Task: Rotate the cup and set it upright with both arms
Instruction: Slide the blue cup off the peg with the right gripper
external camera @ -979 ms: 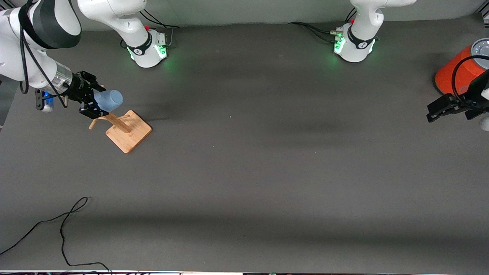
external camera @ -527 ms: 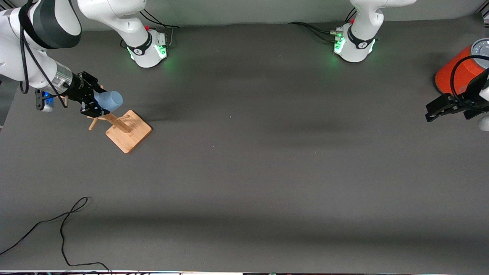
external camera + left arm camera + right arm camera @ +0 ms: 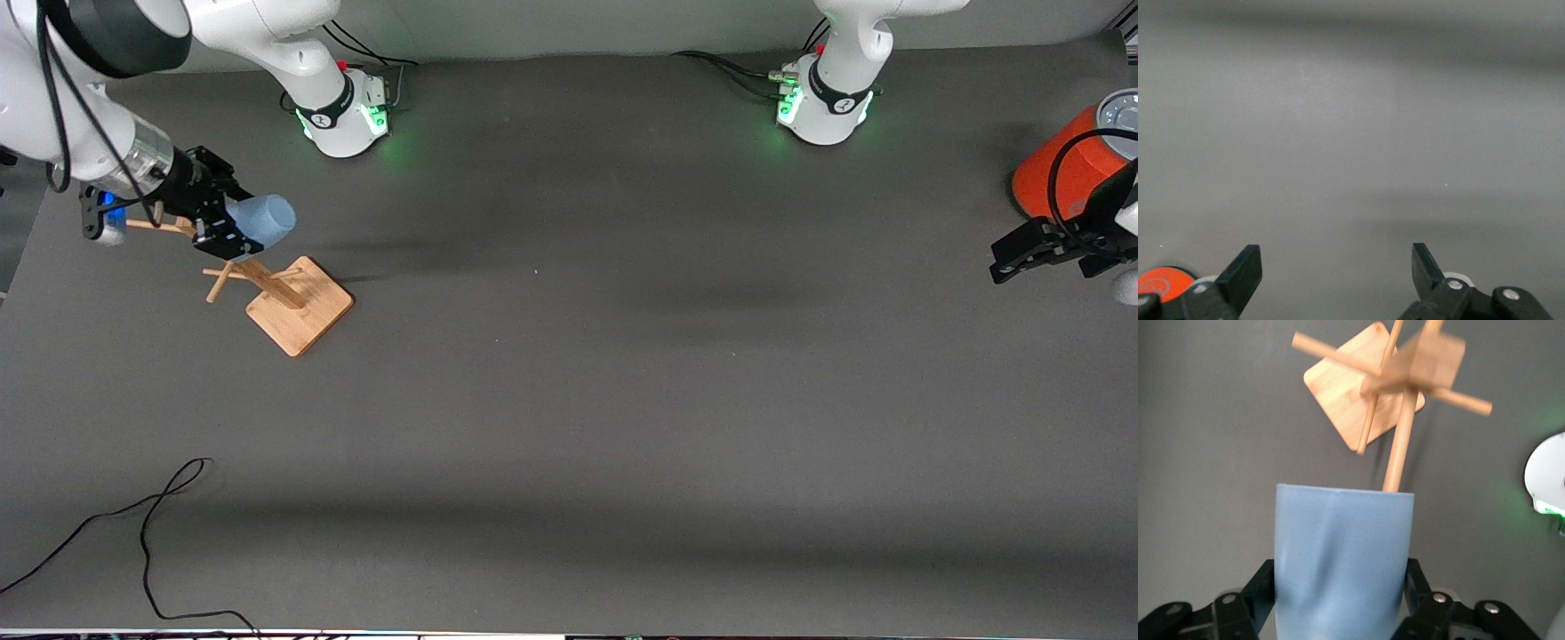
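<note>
A: Starting at our right gripper (image 3: 233, 233): the black jaws are clamped on the cup (image 3: 260, 222), one finger on each flank near its base. We hold it up in the air, lying sideways over the wooden rack (image 3: 283, 298) at the right arm's end of the table. In the right wrist view one peg of the rack (image 3: 1399, 447) runs up to the cup's (image 3: 1341, 560) open rim; we cannot tell whether its tip is inside the mouth or just clear of it.

B: So how far along do we judge the task?

A: Early. The cup is gripped and off the table, but it is not upright and it has not been passed over. The rotation, the handover and the setting down are all left, as far as we can see.

B: And our left gripper (image 3: 1031, 253)?

A: It waits with its fingers spread wide and nothing between them, over the table at the left arm's end, just beside the orange-red cylinder (image 3: 1067, 164). Its wrist view shows grey tabletop and, at the lower left, part of the cylinder.

B: Materials?

A: The cup is matte light blue, smooth and handleless, with straight, slightly tapering walls. The rack is pale wood: a square flat base with rounded corners, a slim post, thin round crossed pegs. The table (image 3: 569, 427) is covered in dull dark grey, and a thin black cable (image 3: 147, 533) lies near the front camera.
</note>
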